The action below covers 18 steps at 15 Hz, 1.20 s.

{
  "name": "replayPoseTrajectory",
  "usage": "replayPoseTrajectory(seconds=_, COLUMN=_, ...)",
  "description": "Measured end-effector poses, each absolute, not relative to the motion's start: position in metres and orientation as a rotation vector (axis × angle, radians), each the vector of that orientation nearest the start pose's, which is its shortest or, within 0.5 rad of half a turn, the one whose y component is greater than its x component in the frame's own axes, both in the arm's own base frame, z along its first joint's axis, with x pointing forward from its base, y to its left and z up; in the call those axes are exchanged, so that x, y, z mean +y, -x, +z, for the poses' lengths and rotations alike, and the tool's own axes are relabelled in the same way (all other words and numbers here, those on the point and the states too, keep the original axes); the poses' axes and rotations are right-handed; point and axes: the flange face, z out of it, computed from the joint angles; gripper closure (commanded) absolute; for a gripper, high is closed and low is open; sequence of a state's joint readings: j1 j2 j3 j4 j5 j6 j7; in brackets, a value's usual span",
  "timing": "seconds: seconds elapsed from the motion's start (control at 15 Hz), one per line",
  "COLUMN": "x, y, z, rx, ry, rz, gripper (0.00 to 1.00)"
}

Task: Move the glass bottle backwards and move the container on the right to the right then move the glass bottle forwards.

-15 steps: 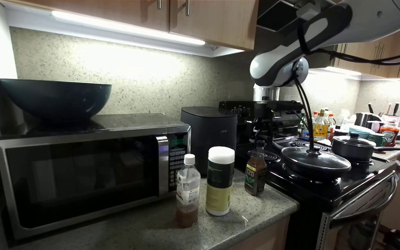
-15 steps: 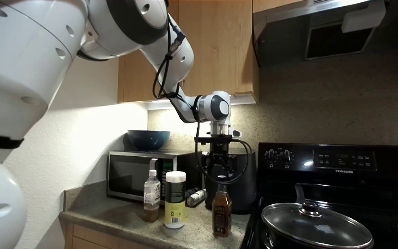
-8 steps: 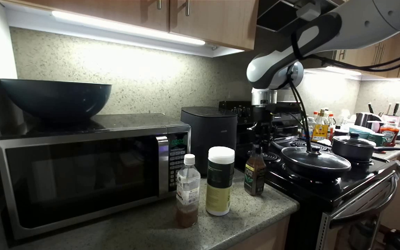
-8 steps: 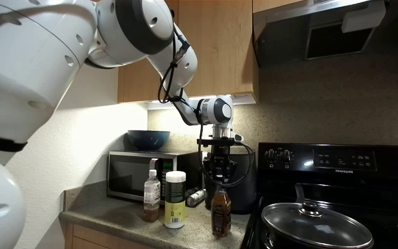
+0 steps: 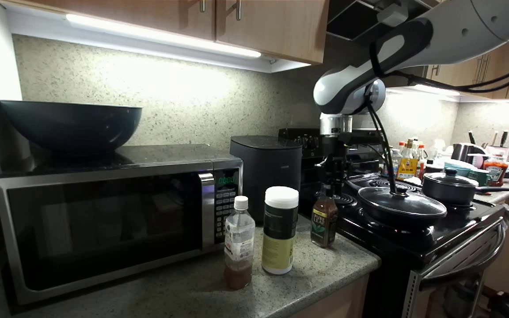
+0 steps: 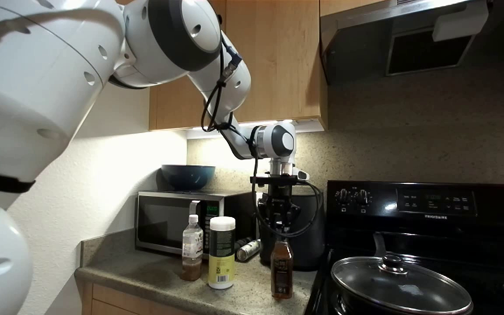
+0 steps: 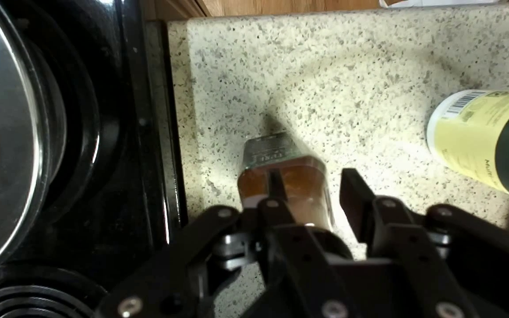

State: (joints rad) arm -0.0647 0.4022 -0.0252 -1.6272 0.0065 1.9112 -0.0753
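The glass bottle (image 6: pixel 281 271) is amber-brown with a green-black label and stands at the counter's stove end. My gripper (image 6: pixel 281 228) points straight down over it, partly open around its narrow top. In the wrist view the gripper (image 7: pixel 313 187) has one finger crossing in front of the bottle (image 7: pixel 301 176), its dark cap lying between the jaws; a thin strip of counter shows beside the cap. Fingertips and cap blend together darkly in both exterior views. The container (image 5: pixel 280 234), a white-lidded jar with a dark green and yellow label, stands upright beside the bottle, apart from the gripper.
A clear white-capped bottle (image 5: pixel 240 243) stands on the container's far side. Behind are the microwave (image 5: pixel 104 221) and a tall black appliance (image 5: pixel 265 172). A printed can (image 6: pixel 248 250) lies behind the container. The stove carries a glass-lidded pan (image 6: pixel 400 284) close to the glass bottle.
The gripper has come down onto the glass bottle's top and partly closed there. The bottle has turned and shifted slightly over the last second. The container has stayed put.
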Motion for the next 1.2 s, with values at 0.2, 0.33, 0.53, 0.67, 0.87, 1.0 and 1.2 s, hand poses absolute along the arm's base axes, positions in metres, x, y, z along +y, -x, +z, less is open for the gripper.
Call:
replayPoseTrajectory(seconds=0.2, x=-0.056, y=-0.653, z=0.379, rx=0.024, ry=3.131, rz=0.183, gripper=0.13)
replayPoseTrajectory(seconds=0.33, x=-0.055, y=-0.653, z=0.379, rx=0.022, ry=3.132, rz=0.178, gripper=0.02)
replayPoseTrajectory(seconds=0.53, x=-0.055, y=-0.654, z=0.38, rx=0.02, ry=3.135, rz=0.166, gripper=0.0)
replayPoseTrajectory(seconds=0.67, x=-0.055, y=-0.655, z=0.381, rx=0.017, ry=3.138, rz=0.162, gripper=0.0)
replayPoseTrajectory(seconds=0.87, x=-0.056, y=-0.657, z=0.384, rx=0.011, ry=3.147, rz=0.152, gripper=0.0)
replayPoseTrajectory(seconds=1.0, x=-0.056, y=-0.661, z=0.385, rx=0.009, ry=3.148, rz=0.145, gripper=0.0)
replayPoseTrajectory(seconds=1.2, x=-0.057, y=-0.666, z=0.383, rx=-0.001, ry=3.149, rz=0.141, gripper=0.27)
